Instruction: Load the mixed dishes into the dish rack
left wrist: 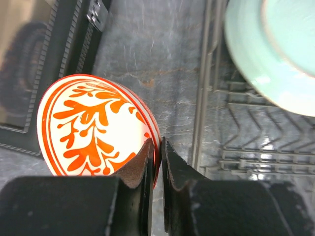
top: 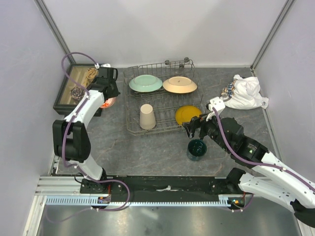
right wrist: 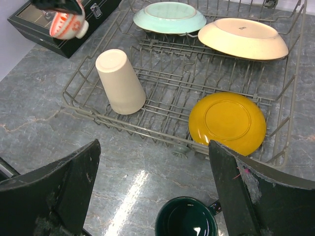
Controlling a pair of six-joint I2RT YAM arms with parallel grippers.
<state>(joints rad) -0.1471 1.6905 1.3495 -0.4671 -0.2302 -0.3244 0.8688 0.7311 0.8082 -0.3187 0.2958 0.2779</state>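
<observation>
Just left of the dish rack (left wrist: pixel 201 113), the left gripper (left wrist: pixel 156 147) pinches the rim of the small red-orange bowl (left wrist: pixel 93 128); lifting it clear over the wire wall looks wise. The right gripper (right wrist: pixel 152 147) gapes above the dark green mug (right wrist: pixel 187 219).

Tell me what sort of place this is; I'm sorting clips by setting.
Probably a robot lab test cell, not a home kitchen: plain white walls, robot arms bolted to a metal rail, and a wire dish rack on a stone-look table.
</observation>
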